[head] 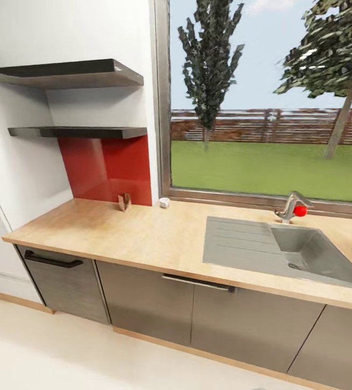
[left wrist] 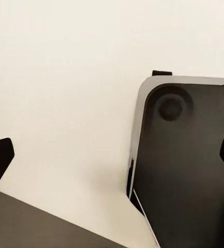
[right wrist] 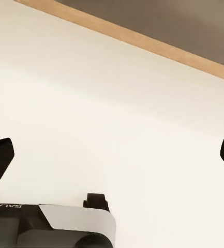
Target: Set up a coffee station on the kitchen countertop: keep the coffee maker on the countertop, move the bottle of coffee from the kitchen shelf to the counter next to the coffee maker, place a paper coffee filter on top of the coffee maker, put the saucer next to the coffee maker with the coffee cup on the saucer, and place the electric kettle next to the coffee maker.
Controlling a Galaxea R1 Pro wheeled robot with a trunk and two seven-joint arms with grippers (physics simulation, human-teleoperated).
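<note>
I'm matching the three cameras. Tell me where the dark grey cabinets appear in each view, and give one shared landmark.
Head view: the cabinets run under the kitchen countertop, across the lower half.
Right wrist view: a dark cabinet front lies beyond the wooden plinth strip.
Left wrist view: a dark grey surface might be one; cannot tell.
Shared landmark: the pale floor.

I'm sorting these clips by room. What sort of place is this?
A home kitchen, most likely: a wood-grain countertop over grey cabinets, an inset steel sink with a tap, and wall shelves beside a garden window.
</note>
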